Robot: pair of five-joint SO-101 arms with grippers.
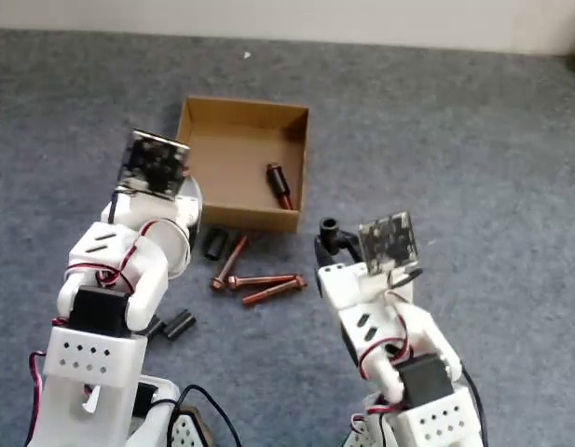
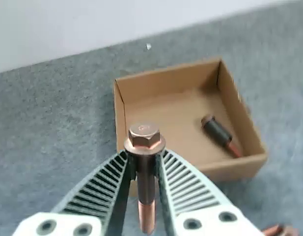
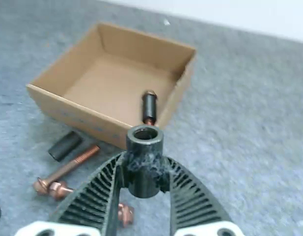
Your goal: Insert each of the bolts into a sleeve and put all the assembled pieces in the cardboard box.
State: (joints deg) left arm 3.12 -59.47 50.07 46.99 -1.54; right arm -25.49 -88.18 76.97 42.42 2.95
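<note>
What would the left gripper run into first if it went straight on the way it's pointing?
Probably the cardboard box: its near wall lies just past the bolt held in the left gripper. Depth is unclear, so it might pass above the rim instead.

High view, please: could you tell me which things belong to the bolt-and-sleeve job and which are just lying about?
Job:
cardboard box
assembled piece inside it
bolt in the left gripper
sleeve in the right gripper
three loose bolts
two loose sleeves, one by the box, the other beside the left arm

Lying about:
small white speck beyond the box
</note>
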